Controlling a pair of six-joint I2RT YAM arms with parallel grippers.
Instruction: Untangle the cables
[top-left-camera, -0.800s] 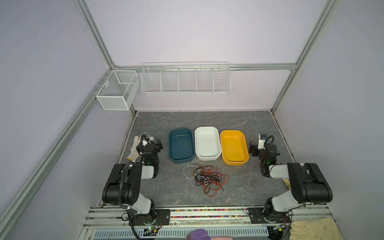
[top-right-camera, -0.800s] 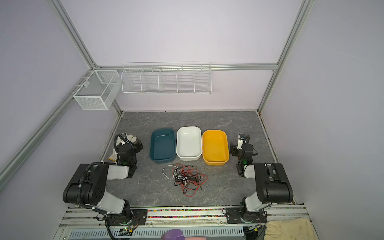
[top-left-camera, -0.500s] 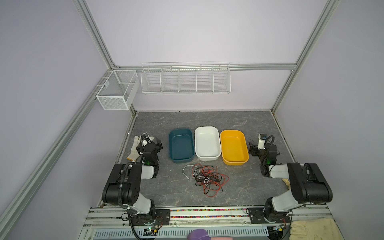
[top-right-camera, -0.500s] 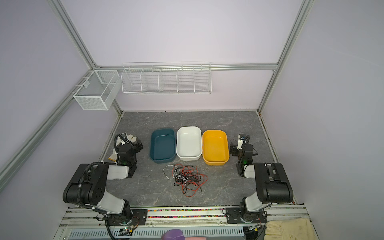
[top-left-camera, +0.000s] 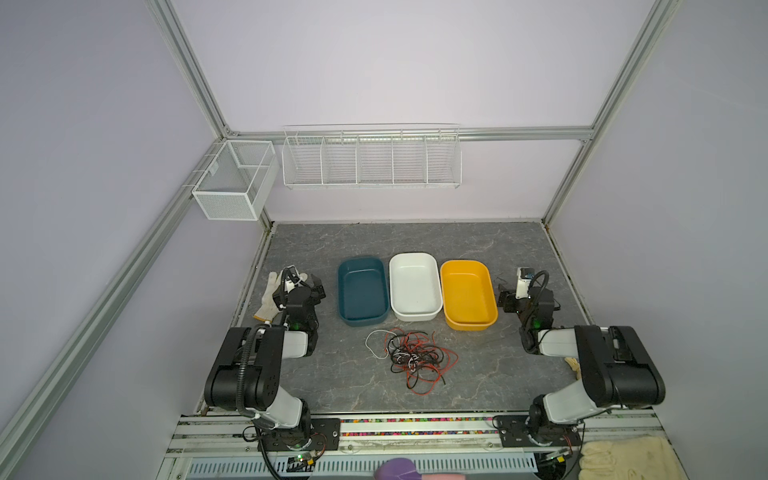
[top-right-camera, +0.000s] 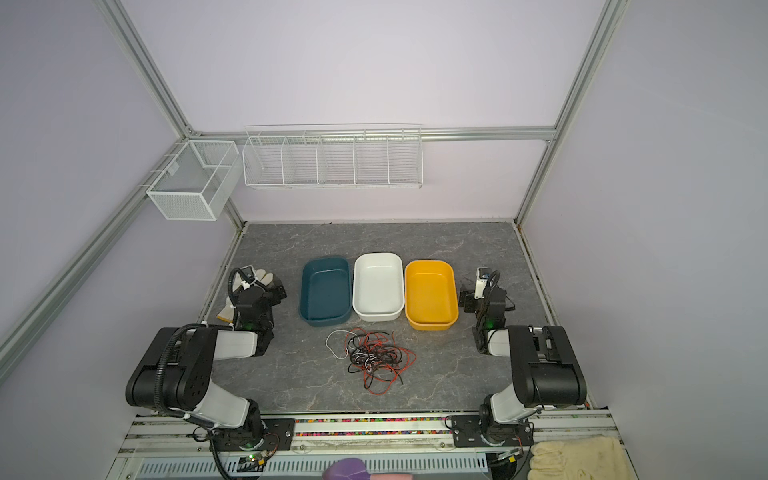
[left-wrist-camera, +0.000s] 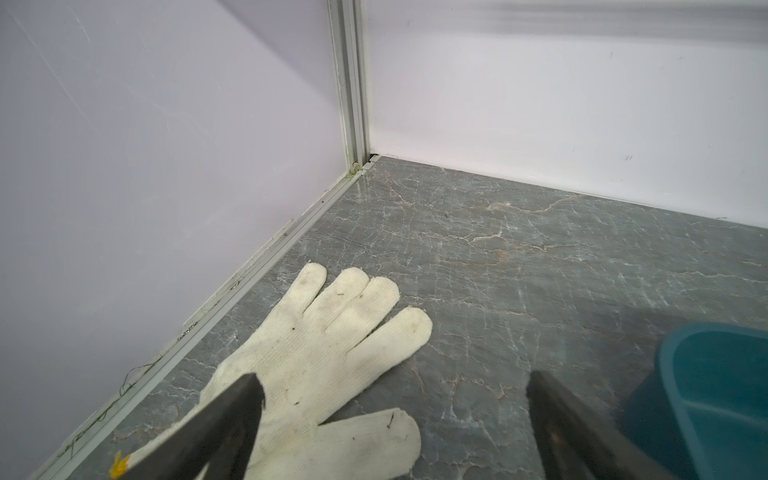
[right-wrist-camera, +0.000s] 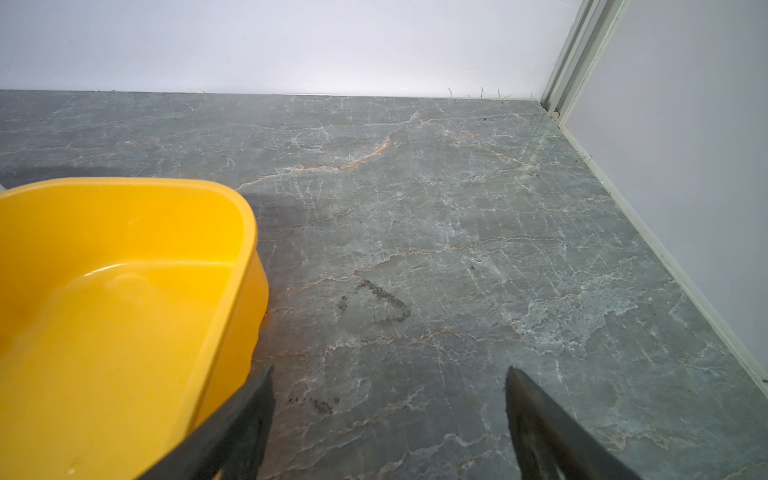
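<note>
- Cables (top-left-camera: 409, 353) are lying tangled, untouched.
- Left gripper (left-wrist-camera: 392, 380) is hovering wide open beside a glove (left-wrist-camera: 324, 332), empty.
- Right gripper (right-wrist-camera: 390, 370) is gaping too, empty.

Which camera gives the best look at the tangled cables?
Either top view: both top views show the whole pile of cables lying in the open on the table. Neither wrist view shows any of them.

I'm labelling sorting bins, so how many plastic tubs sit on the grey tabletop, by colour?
Teal rectangular plastic tub: 1
White rectangular plastic tub: 1
Yellow rectangular plastic tub: 1
Total: 3
</note>
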